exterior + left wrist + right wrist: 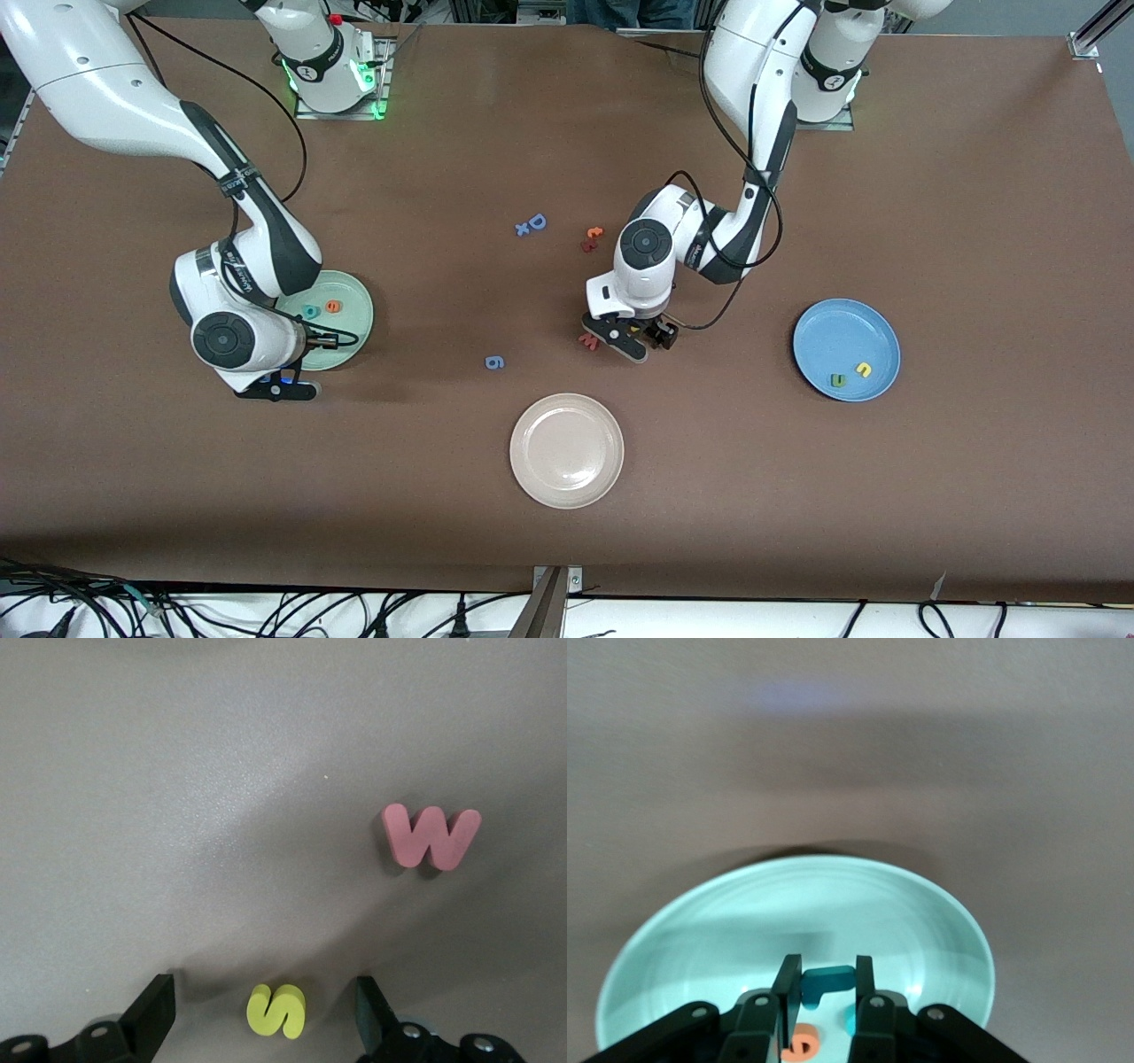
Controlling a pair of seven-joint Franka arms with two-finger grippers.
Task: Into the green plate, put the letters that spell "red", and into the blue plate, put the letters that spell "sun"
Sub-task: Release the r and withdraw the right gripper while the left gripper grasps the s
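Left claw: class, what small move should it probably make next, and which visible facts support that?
Probably close. The left claw is open and low, its fingers flanking the yellow "s" on the table, apart from the pink "w". The blue plate holds only two arch letters, so the "s" is still missing.

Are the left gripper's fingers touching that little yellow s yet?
Apart. The left wrist view shows bare table on both sides between the fingers and the yellow s.

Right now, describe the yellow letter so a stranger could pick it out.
Find the left hand low over the brown table, its fingers spread. The yellow "s" lies on the table between them. Its only near neighbour is the pink "w", larger and clear of the fingers.
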